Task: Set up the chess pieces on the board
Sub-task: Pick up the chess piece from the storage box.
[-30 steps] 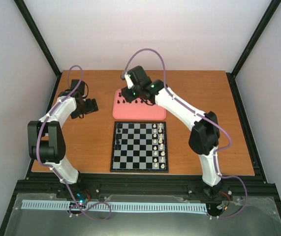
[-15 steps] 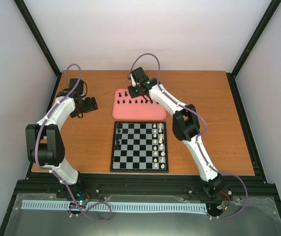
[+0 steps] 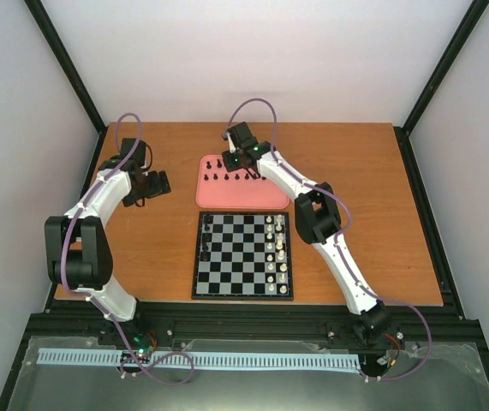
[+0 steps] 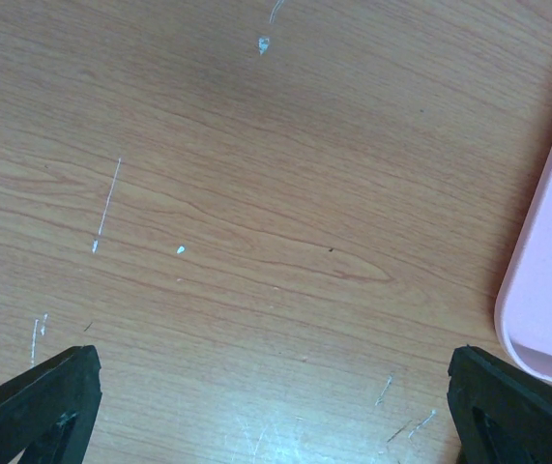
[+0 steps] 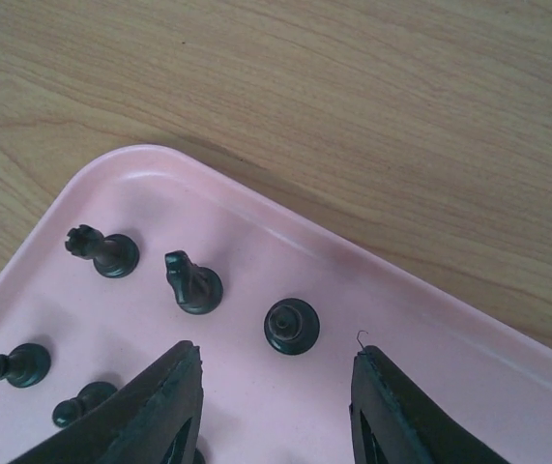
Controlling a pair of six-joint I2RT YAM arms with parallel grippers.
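Most of the black pieces that I can see stand upright on the pink tray, near one rounded corner. A rook, a knight and a round-headed piece stand side by side, with pawns closer to me. Several more stand in the left column of the board, toward its far end. The board has black and pale checks in a dark border and lies flat just in front of the tray.

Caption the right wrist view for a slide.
Open right end effector near a black piece among chess pieces on the pink tray.
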